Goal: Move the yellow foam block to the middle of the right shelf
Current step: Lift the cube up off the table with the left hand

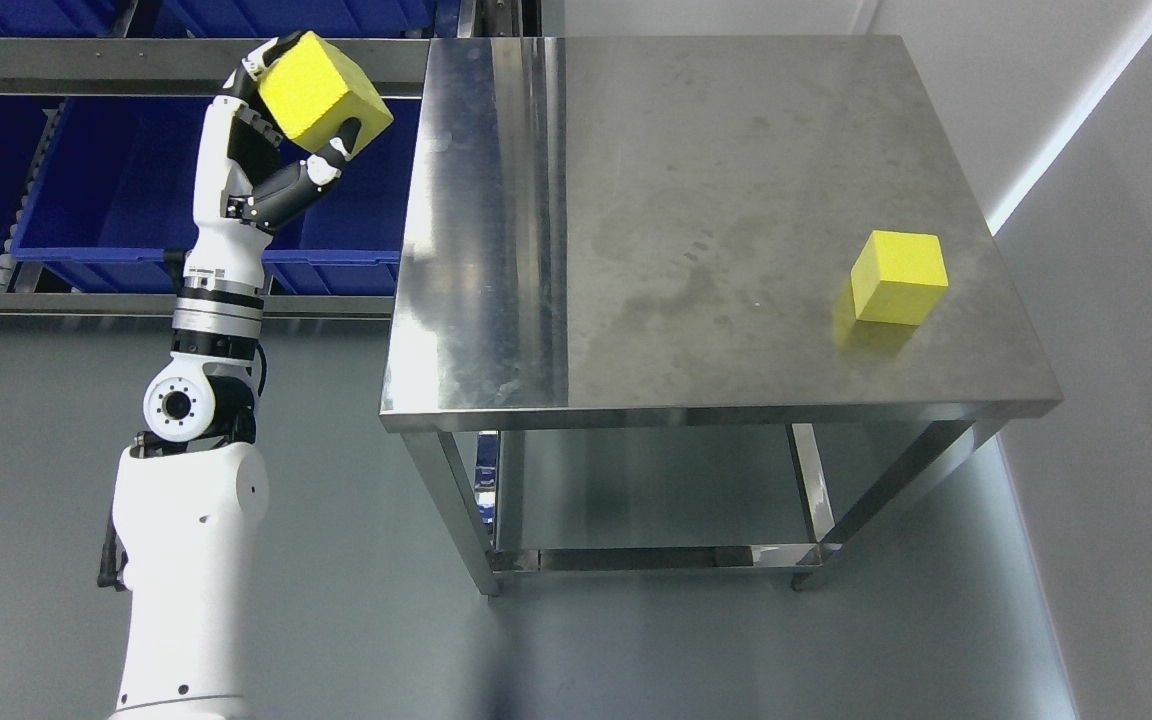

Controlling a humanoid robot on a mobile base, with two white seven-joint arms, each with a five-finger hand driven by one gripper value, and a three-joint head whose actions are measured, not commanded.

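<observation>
Yellow foam block (321, 92) in left hand (271, 150), lower faces hidden by fingers.

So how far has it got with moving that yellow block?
Done: the left hand has gripped a yellow foam block and raised it in front of the blue bins, off the steel table. In hand: carrying it. Left: setting it down on a shelf. A second yellow block sits untouched on the table.

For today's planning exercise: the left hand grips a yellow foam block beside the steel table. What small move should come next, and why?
Probably carry the yellow foam block onward toward the shelf's blue bins: the left hand already grips it, raised in front of them.
</observation>
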